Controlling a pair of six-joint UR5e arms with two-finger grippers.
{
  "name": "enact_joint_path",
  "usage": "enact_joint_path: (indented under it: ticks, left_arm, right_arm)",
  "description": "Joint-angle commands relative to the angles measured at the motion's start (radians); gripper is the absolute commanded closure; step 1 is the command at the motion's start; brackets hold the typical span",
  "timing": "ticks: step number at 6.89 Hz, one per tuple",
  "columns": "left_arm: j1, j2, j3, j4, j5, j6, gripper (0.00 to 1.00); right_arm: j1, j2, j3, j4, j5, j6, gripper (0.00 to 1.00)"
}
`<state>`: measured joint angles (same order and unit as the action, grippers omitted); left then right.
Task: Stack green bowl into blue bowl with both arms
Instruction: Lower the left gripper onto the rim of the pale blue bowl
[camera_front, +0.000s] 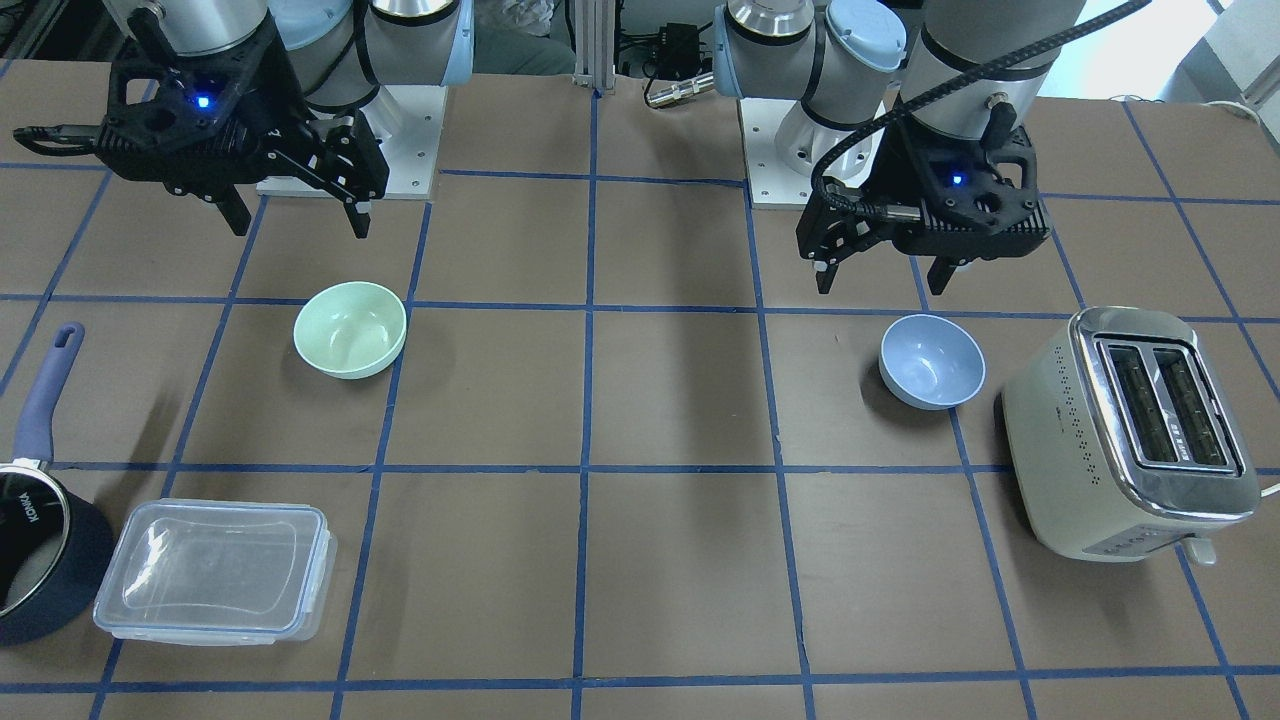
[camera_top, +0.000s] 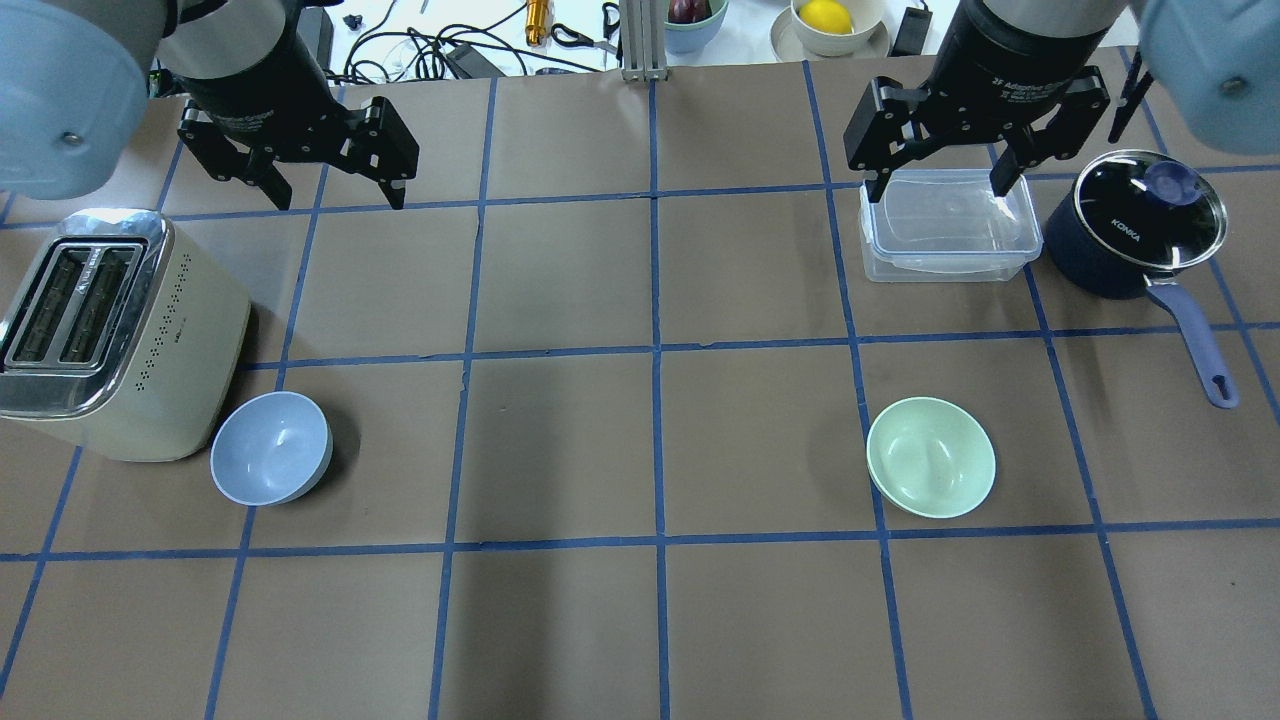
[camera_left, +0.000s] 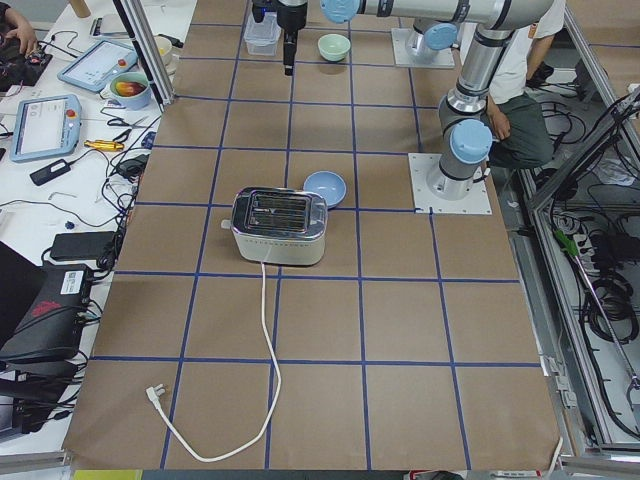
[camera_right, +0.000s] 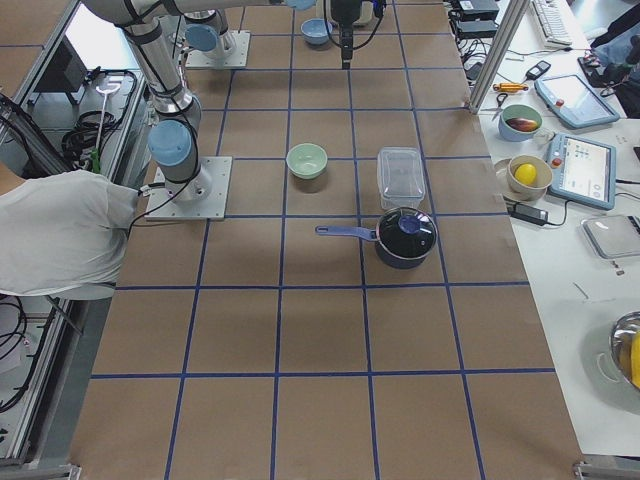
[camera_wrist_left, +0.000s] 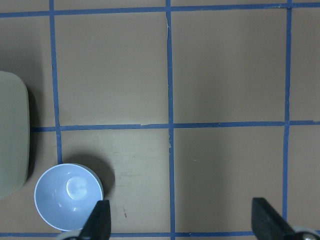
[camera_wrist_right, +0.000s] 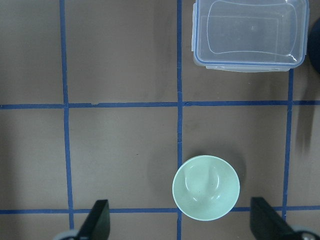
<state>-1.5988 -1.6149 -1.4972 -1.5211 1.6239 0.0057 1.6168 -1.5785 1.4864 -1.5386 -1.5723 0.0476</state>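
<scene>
The mint-green bowl (camera_front: 350, 330) stands upright and empty on the brown table; it also shows in the overhead view (camera_top: 930, 470) and the right wrist view (camera_wrist_right: 206, 187). The pale blue bowl (camera_front: 932, 360) stands upright and empty beside the toaster, also in the overhead view (camera_top: 270, 447) and the left wrist view (camera_wrist_left: 68, 196). My right gripper (camera_front: 300, 228) (camera_top: 935, 190) (camera_wrist_right: 181, 225) hangs open and empty, high above the table near the green bowl. My left gripper (camera_front: 880, 280) (camera_top: 340, 200) (camera_wrist_left: 181, 225) hangs open and empty, high above the table near the blue bowl. The bowls are far apart.
A cream toaster (camera_top: 100, 330) stands right beside the blue bowl, its cord (camera_left: 265, 370) trailing along the table. A clear lidded container (camera_top: 950, 225) and a dark pot with a blue handle (camera_top: 1130, 230) sit on the green bowl's side, toward the table's far edge.
</scene>
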Motion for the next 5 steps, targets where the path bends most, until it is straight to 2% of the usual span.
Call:
enact_joint_path:
  ticks: [1, 2, 3, 4, 5]
  left_arm:
    - [0.006, 0.012, -0.004, -0.002, 0.013, 0.011, 0.0]
    - [-0.003, 0.026, -0.026, -0.037, 0.014, 0.011, 0.0]
    - [0.006, 0.059, -0.114, -0.084, 0.013, 0.014, 0.0]
    - [0.049, 0.067, -0.226, -0.068, 0.046, 0.061, 0.0]
    - [0.113, 0.052, -0.358, 0.11, 0.044, 0.072, 0.0]
  right_arm:
    - [0.0, 0.0, 0.0, 0.0, 0.0, 0.001, 0.0]
    - [0.0, 0.0, -0.001, 0.0, 0.0, 0.002, 0.0]
    - [0.0, 0.0, 0.0, 0.0, 0.0, 0.002, 0.0]
    - [-0.002, 0.0, 0.0, 0.005, -0.002, 0.0, 0.0]
    - [-0.003, 0.0, 0.0, 0.006, -0.006, 0.0, 0.0]
